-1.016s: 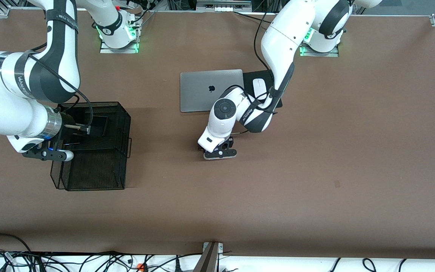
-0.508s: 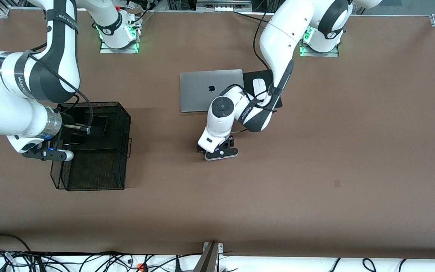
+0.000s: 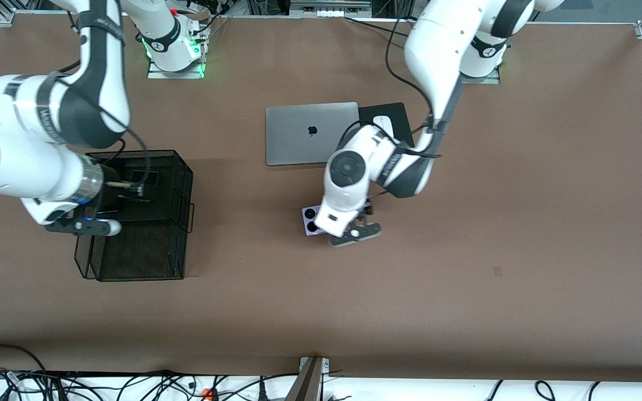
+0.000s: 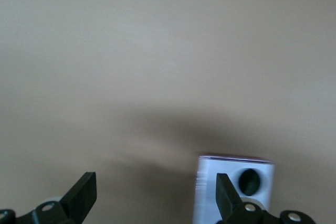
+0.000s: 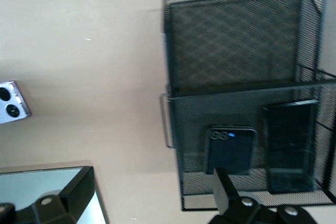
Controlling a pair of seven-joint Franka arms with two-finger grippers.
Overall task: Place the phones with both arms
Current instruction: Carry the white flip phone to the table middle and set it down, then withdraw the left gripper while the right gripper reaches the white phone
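The small lilac-white flip phone with two black circles [image 3: 311, 220] lies flat on the brown surface [image 3: 466, 267], nearer the front camera than the closed grey laptop [image 3: 298, 133]. The left gripper [image 3: 356, 234] hangs low just beside it, toward the left arm's end of the surface, its fingers spread wide and holding nothing; in the left wrist view the phone [image 4: 233, 179] sits off to one finger's side, not between the two. So the phone lies toward the right arm's end from this gripper, and the left arm is by far the nearer one.

The right gripper [image 3: 84, 225] hovers over the black wire-mesh basket [image 3: 179, 161], its fingers also spread and empty. In that basket's compartment the long black slab phone [image 5: 290, 145] and the small squarish black flip phone [image 5: 229, 149] lie side by side.

Judging from this, the lilac-white phone is the only one outside the basket.
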